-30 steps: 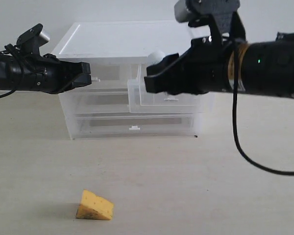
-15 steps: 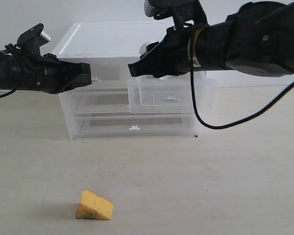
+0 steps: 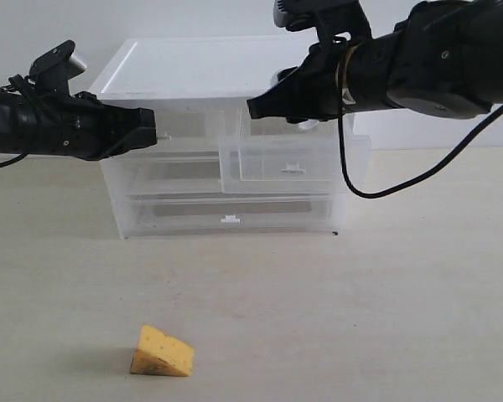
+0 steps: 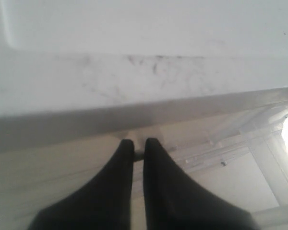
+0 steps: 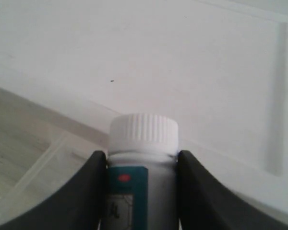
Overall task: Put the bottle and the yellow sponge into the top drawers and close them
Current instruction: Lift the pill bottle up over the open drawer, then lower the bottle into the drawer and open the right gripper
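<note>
Drawer unit [image 3: 193,71], clear plastic, stands at the back of the bench [image 3: 386,293].

Left pincer [image 3: 151,130]: fingers pressed together, tips level with the top left drawer [image 3: 189,126] and right at its small white tab handle [image 3: 163,136]. That drawer sits flush in the unit. The left wrist view shows the black tips [image 4: 139,143] meeting under the unit's lid edge; a pale sliver sits between them, possibly the tab, but the view is too blurred to say it is gripped.

Right pincer [image 3: 256,109]: pinching the bottle [image 5: 143,177] by its body, one finger on each side, with the white ribbed cap clear of the tips and the teal label facing the right wrist camera. It hangs above the top right drawer [image 3: 318,163], which stands pulled out from the unit front. In the exterior view the bottle is mostly hidden by the fingers.

Yellow sponge [image 3: 163,352]: on the bench, well in front of the unit, left of centre, apart from both arms.
</note>
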Tool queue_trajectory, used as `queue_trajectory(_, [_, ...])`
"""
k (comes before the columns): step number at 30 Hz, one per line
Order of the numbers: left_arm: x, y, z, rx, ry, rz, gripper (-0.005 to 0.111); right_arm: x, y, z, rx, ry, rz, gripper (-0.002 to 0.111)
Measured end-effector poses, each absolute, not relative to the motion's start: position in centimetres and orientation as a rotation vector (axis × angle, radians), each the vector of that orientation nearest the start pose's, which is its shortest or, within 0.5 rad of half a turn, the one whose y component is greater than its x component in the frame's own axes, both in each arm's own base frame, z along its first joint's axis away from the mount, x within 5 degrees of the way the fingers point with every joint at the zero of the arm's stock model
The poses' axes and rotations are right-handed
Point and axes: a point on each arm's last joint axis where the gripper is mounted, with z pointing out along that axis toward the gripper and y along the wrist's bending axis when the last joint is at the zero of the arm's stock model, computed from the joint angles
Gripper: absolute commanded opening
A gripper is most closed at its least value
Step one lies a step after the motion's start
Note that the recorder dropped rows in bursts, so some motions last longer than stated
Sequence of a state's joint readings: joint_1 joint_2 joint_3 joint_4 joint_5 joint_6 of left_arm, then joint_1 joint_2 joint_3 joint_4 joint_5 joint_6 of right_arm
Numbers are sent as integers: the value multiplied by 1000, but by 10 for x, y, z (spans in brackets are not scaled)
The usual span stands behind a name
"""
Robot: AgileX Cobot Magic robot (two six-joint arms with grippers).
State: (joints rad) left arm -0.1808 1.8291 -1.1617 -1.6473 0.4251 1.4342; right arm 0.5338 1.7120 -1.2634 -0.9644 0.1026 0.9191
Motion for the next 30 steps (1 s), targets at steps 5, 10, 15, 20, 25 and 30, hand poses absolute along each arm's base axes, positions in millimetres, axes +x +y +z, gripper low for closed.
queue_trajectory(5, [389,-109,224,217,2128,-684,4,352,196,291,-495,1949,212,56])
queue_trajectory(10, [389,-109,224,219,2128,-683,4,352,192,288,-423,1998,198,57])
queue_trajectory(15, [389,-109,224,219,2128,-683,4,341,178,307,-324,2035,153,43])
queue_trajectory(20, [389,-109,224,219,2128,-683,4,331,170,309,-338,2131,101,0])
queue_trajectory(25, [389,-109,224,219,2128,-683,4,330,165,306,-352,2172,17,0])
queue_trajectory(30, [389,-109,224,219,2128,-683,4,332,172,299,-331,2187,112,0])
